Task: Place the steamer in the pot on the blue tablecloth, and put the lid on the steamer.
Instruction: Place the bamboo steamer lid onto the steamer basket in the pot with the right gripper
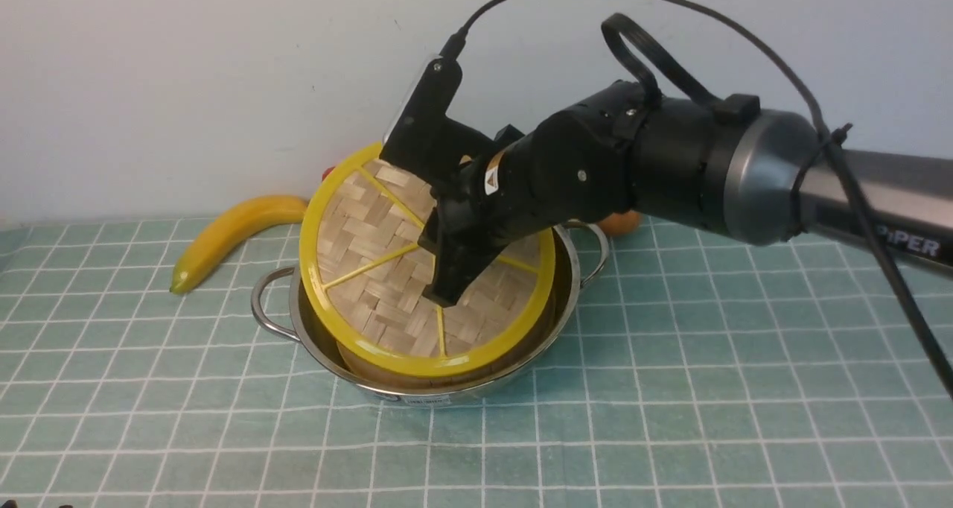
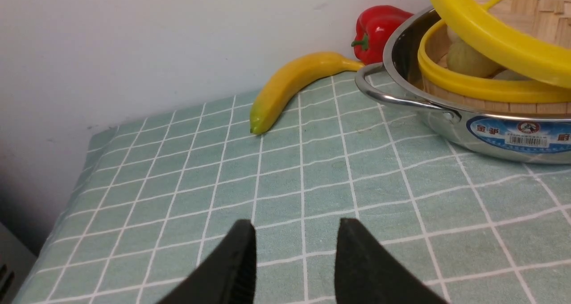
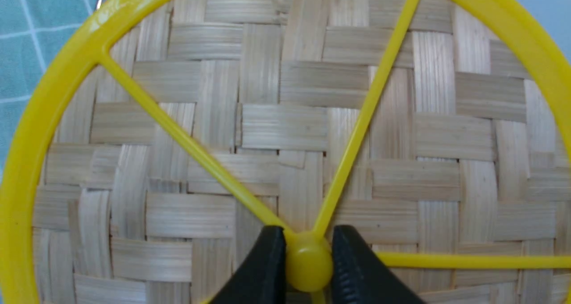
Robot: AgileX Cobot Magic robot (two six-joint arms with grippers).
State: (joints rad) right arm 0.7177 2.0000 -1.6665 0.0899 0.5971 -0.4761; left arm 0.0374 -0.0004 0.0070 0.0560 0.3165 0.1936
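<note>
At the middle of the blue tablecloth (image 1: 670, 381), the pot (image 1: 417, 398) is sitting with the steamer (image 1: 372, 372) standing inside it, pale buns showing under its yellow rim in the left wrist view. Over the steamer, the lid (image 1: 372, 270) is hanging tilted, its far-left edge lifted clear of the steamer's rim and its near edge lying low by that rim; whether they are touching there I cannot tell. The right gripper (image 3: 308, 259) is reaching in from the right and pinching the lid's small central knob (image 3: 308, 268) between narrow-set fingers. On the near left, the left gripper (image 2: 296, 226) is hovering over bare cloth, its fingers standing apart and holding nothing. A banana (image 1: 231, 232) is lying far left of the pot, and a red pepper (image 2: 379, 27) is standing by the wall behind it.
</note>
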